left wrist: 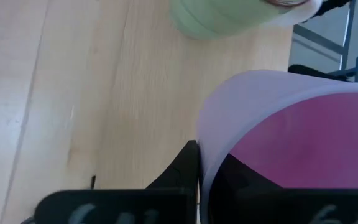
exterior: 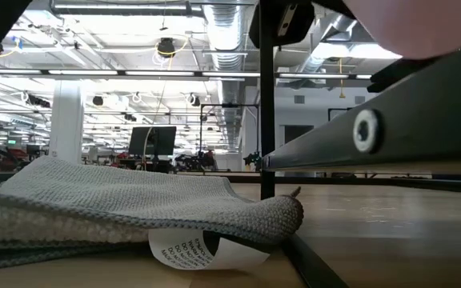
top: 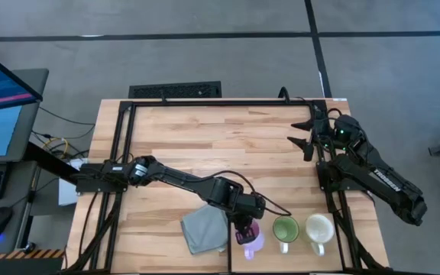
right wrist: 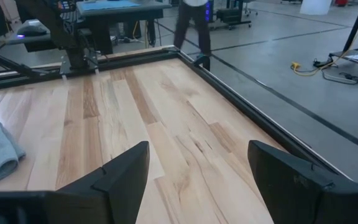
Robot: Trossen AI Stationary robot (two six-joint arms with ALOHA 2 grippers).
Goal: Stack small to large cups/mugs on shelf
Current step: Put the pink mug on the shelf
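Standing in a row along the near edge of the pale wooden bench (top: 205,137) are two of the three mugs: the green handled mug (top: 285,230) and the larger cream-white handled mug (top: 319,228) at the end; the small lilac-purple handled mug is held up in the air. None sits inside another, and no shelf can be made out, so by my reading the stacking has hardly begun; every nesting step and the placing are left to do.

The left hand (top: 244,226) is over the lilac mug, closed on its rim: the left wrist view shows one dark finger (left wrist: 182,171) pressed against the outside of the lilac wall (left wrist: 253,106), with the pink inside next to it. The mug is lifted off the bench.

A crumpled grey knitted cloth (top: 203,229) lies just beside that mug. The right hand (top: 309,135) waits well apart near the far right corner, fingers (right wrist: 126,171) spread wide and holding nothing.
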